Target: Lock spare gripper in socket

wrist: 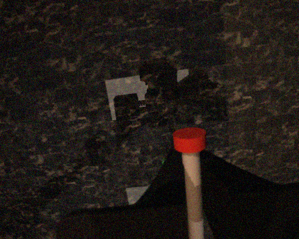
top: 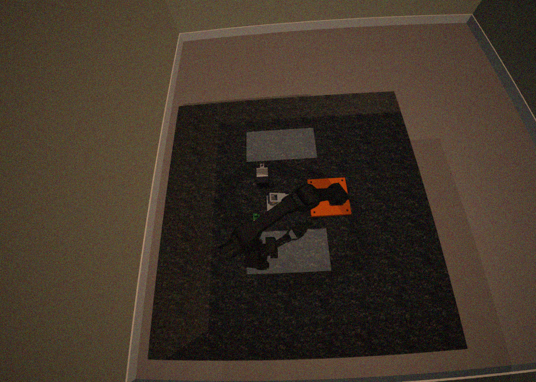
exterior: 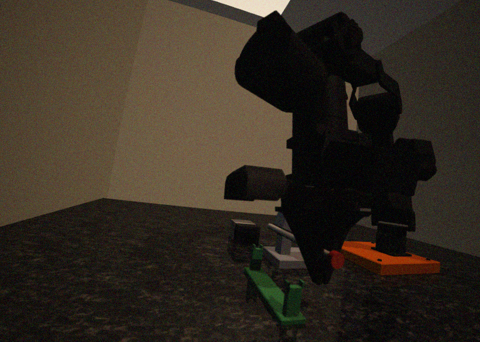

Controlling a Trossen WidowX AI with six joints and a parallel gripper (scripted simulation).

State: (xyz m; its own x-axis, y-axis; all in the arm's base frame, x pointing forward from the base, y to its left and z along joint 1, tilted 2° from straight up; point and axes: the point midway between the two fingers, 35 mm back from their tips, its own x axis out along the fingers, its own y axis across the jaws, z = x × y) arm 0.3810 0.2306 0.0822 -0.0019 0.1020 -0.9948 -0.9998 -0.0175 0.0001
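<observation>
The metal-coloured round lock pin with a red cap (exterior: 336, 259) (wrist: 189, 140) is in the black parallel-jaw gripper (exterior: 321, 277) (wrist: 182, 151), whose fingers are pinching its shaft. The pin is tilted in the exterior view and appears to be out of the socket, so I judge that the first part, the pulling out, is done.

The pale grey mount with the square socket (top: 270, 205) (exterior: 283, 247) seems to have no gripper docked in it. The dark block with a pale top and small loop (top: 261, 172) (exterior: 244, 233), which I take for the spare gripper, stands apart from it. The green two-post cradle (top: 256, 216) (exterior: 272, 293) carries no pin; perhaps the pin should be parked there. The docking, the locking and the final release remain to do.
</observation>
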